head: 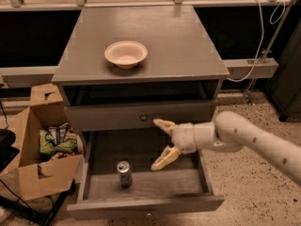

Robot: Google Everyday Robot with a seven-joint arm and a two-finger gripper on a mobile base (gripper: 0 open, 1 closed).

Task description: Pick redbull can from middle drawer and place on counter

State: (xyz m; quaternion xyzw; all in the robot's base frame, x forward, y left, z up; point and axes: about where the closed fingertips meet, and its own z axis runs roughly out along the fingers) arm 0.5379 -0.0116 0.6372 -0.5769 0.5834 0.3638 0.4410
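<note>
Silver can upright on drawer floor, left of centre; drawer pulled out. Gripper over drawer interior, right of can, not touching it; fingers spread wide, empty. Cream bowl on counter. Cardboard box stands left of the drawer.

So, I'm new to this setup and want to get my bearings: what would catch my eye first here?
The pale hand, fingers spread open, hangs over the pulled-out middle drawer, just right of the redbull can standing upright on its floor. A cream bowl sits on the counter above, and an open cardboard box stands on the floor to the left.
</note>
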